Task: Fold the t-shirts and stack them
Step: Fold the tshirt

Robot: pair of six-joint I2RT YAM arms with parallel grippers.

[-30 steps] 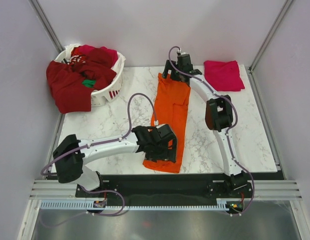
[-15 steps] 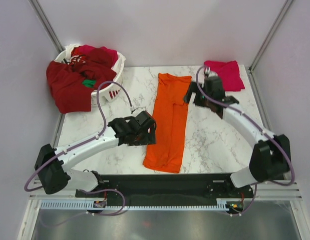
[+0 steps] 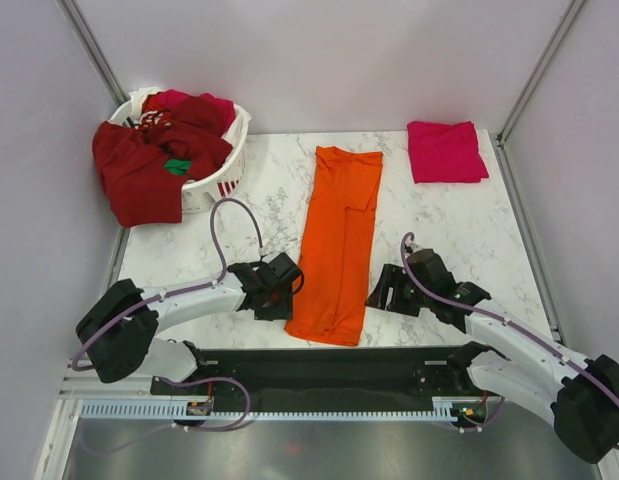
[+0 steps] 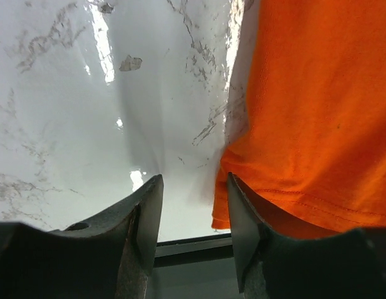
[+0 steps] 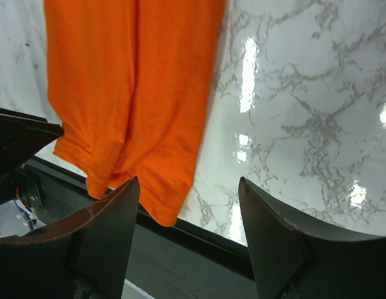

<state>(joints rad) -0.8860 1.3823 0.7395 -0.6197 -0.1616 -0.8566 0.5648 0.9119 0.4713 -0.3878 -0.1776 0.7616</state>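
- The orange t-shirt (image 3: 339, 245) lies flat on the marble table (image 3: 459, 230) as 1 long narrow strip. It runs from the far middle to the near edge, which its hem reaches.
- The magenta t-shirt (image 3: 446, 151) sits folded into a squarish pad at the far right corner, well apart from the orange one.
- The dark red t-shirts (image 3: 139, 180) are heaped in the white slotted basket (image 3: 236, 130) at the far left corner and spill over its front. A scrap of green cloth (image 3: 177, 166) shows among them.
- The left gripper (image 4: 191, 218) is low at the strip's near left corner with its 2 fingers apart. In the wrist view the hem corner shows just inside one finger, and nothing is clamped.
- The right gripper (image 5: 189, 249) is low just beside the strip's near right side. Its jaws stand wide apart and grip nothing, and the wrist view shows the hem corner between them.
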